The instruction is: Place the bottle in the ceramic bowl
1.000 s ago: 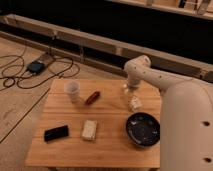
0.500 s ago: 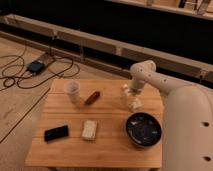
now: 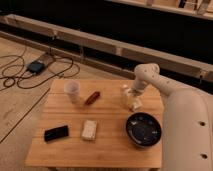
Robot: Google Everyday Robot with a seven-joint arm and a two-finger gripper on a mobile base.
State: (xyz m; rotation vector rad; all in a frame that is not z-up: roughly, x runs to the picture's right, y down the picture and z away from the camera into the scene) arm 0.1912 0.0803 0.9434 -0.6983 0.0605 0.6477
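Hanging from the pale arm (image 3: 159, 86), which reaches in from the right, the claw (image 3: 133, 102) sits low over the far right part of the wooden worktop (image 3: 110, 147). It is right up against the bottle (image 3: 125, 93), a small whitish thing lying on its side just to the claw's left, so close that the two shapes blur into one. I cannot tell whether the claw is apart, together or clamped on the bottle. Nearer the camera than the claw and slightly to its right sits the ceramic bowl (image 3: 144, 131), dark and glossy, with nothing in it; a strip of bare wood lies between it and the claw. To the claw's left, past the bottle, lies a small reddish-brown oblong thing (image 3: 92, 97), and further left stands a white cup (image 3: 72, 91). Left of the claw and toward the camera rests a pale flat block (image 3: 89, 129), with a flat black thing (image 3: 56, 132) to its left near the left edge. Far to the claw's left, off the worktop, dark cables (image 3: 17, 75) loop over the floor beside a small dark box (image 3: 36, 66).
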